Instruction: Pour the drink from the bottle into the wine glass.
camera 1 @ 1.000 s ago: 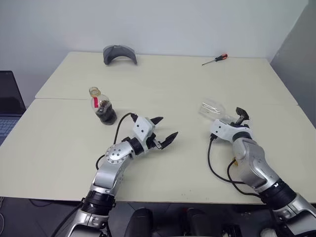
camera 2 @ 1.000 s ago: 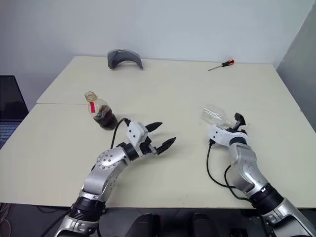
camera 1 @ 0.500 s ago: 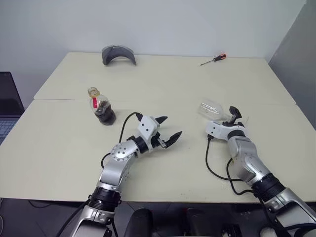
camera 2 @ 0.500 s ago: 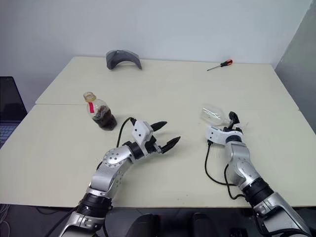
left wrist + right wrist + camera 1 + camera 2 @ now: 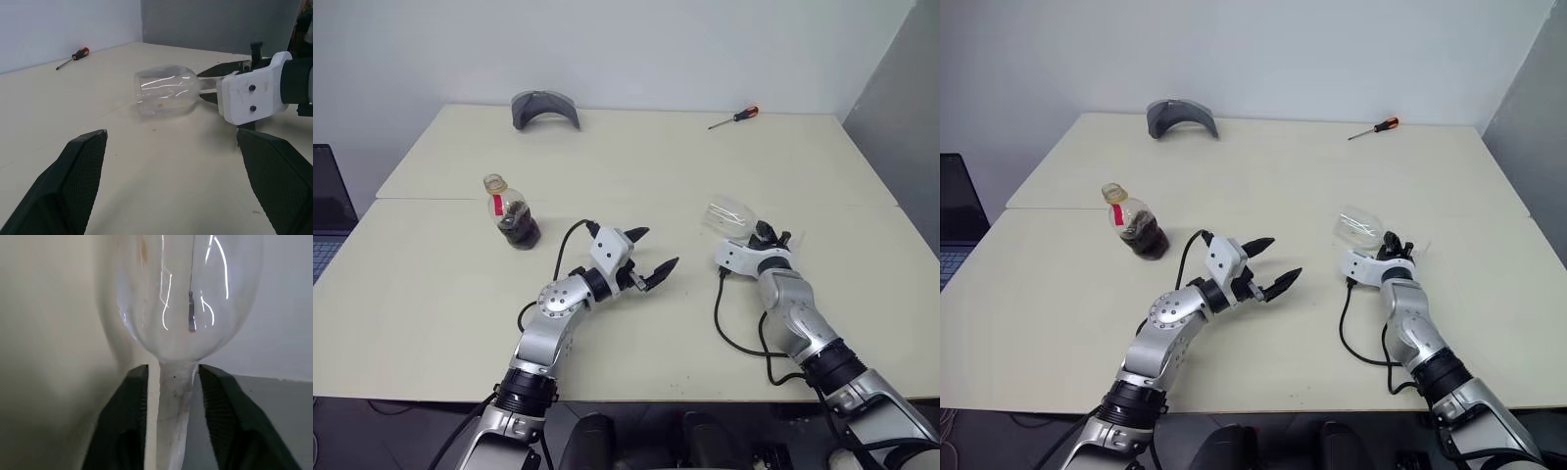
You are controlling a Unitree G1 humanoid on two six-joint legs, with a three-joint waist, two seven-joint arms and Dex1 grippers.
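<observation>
Right gripper (image 5: 168,382) jaws closing around wine glass (image 5: 729,215) stem, glass lying at table's 3 o'clock. Left gripper (image 5: 651,257) jaws apart, arm level. Bottle (image 5: 512,213) at 9 o'clock; red label, text unreadable.

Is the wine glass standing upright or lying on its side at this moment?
On its side. The wine glass lies with its bowl resting on the table, stem level, and the right gripper still closing around that stem.

Clear wine glass (image 5: 166,89), dark brown drink (image 5: 520,231), red-labelled bottle (image 5: 512,212).
</observation>
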